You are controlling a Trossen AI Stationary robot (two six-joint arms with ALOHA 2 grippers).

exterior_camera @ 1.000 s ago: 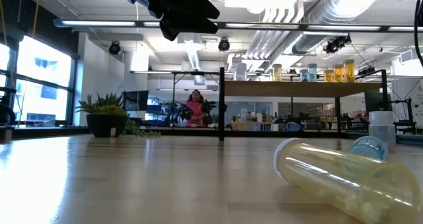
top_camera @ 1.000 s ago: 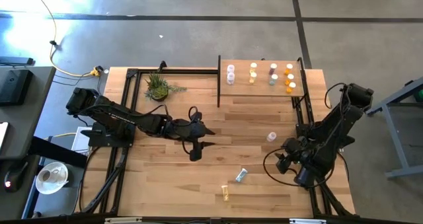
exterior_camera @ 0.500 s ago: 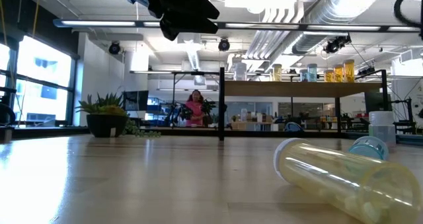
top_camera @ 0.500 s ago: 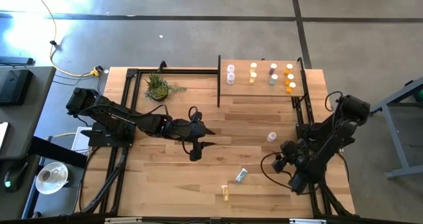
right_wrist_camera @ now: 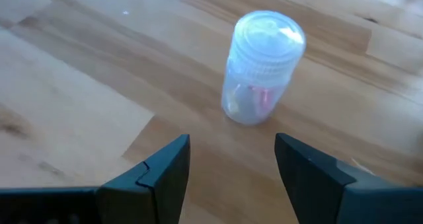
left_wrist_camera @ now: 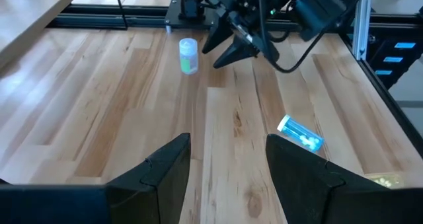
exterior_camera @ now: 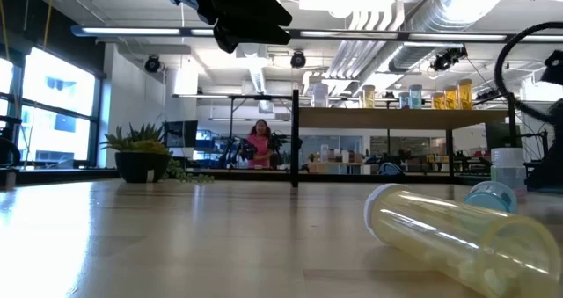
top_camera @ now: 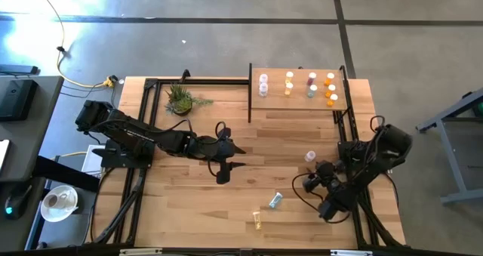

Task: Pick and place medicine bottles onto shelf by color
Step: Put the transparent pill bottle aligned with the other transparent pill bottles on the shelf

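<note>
Clear bottle [right_wrist_camera: 263,65] upright on our wooden surface [top_camera: 189,203], right pincer [right_wrist_camera: 231,178] spread apart just before it, left pincer [left_wrist_camera: 228,168] apart mid-surface.

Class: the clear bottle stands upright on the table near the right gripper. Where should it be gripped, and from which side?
Grip the clear bottle across its round body, below the cap, approaching level from the open right gripper's side. It stands upright with free space around it.

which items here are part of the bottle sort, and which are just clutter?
Job:
- shelf with sorted bottles
- upright clear bottle, ahead of the open right gripper
- lying blue bottle
- lying yellow bottle

Clutter:
- potted plant
- cup, off the table
</note>
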